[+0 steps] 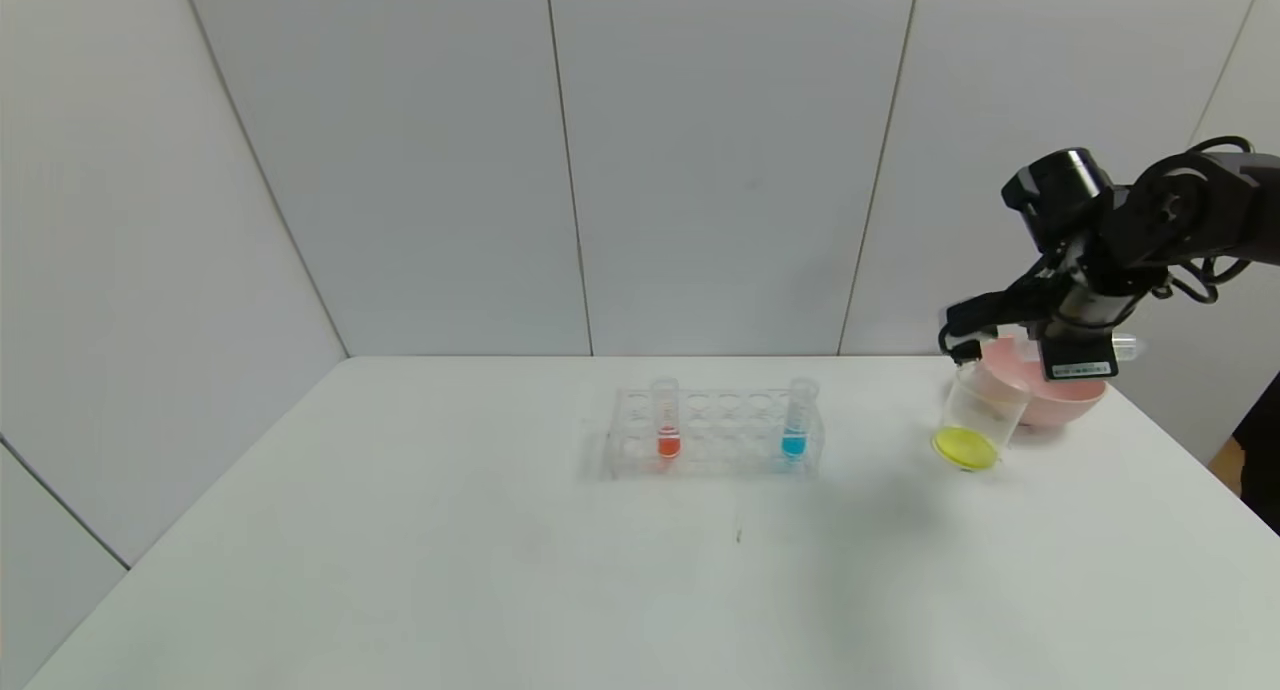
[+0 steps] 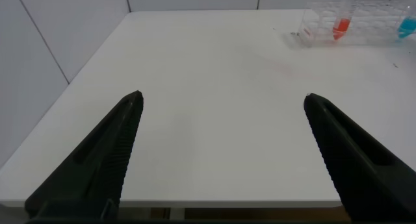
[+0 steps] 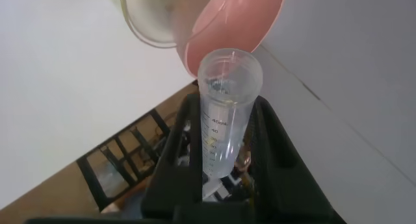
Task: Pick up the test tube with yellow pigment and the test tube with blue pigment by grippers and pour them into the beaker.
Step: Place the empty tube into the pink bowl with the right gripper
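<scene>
The test tube with blue pigment stands upright in the clear rack at table centre, at the rack's 3 o'clock end, the orange-red tube at its 9 o'clock end, both waiting. At 3 o'clock, the right gripper pinches the test tube with yellow pigment sideways by the beaker, which already holds yellow, so this pour looks done. Only the right wrist view shows that tube near empty; only the left wrist view shows the left gripper, spread and idle over bare table.
</scene>
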Tool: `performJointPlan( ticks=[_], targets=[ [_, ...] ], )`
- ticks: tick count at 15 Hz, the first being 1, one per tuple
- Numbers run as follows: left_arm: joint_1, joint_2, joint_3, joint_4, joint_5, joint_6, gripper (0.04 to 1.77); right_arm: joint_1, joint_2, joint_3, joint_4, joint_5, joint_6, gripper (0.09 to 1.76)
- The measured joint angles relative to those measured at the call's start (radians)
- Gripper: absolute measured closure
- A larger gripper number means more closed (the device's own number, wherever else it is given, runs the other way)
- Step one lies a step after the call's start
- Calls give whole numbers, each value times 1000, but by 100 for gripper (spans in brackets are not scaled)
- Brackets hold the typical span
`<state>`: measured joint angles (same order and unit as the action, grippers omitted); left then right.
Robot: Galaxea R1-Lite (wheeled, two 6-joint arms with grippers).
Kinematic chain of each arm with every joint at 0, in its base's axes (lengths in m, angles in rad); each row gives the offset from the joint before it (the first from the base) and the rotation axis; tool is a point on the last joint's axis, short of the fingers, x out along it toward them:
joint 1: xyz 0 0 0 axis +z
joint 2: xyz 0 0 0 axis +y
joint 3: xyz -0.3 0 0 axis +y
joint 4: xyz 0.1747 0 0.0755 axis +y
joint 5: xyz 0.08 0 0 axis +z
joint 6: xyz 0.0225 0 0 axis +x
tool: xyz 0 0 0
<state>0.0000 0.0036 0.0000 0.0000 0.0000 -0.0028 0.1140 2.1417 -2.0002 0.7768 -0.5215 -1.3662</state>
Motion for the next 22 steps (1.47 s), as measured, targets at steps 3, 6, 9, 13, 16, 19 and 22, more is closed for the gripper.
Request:
performJointPlan(
  ticks=[3,6,9,13,16,19,22],
  targets=[
    [0,0,0,0,0,0,5,-75,-26,0,-47,232,11,136],
    [0,0,0,0,0,0,5,-150,-60,0,-85,464,140,136],
    [0,0,0,0,0,0,5,-197,-71,0,-194,658,430,136],
    [0,0,0,0,0,0,5,-185,-67,10,-403,761,943,136],
    [0,0,0,0,0,0,5,-182,-74,52,-615,759,1233,136],
    [0,0,0,0,0,0,5,-185,-132,213,-774,752,1356,136],
    [0,0,0,0,0,0,5,-200,-230,433,-921,750,1379,136]
  ],
)
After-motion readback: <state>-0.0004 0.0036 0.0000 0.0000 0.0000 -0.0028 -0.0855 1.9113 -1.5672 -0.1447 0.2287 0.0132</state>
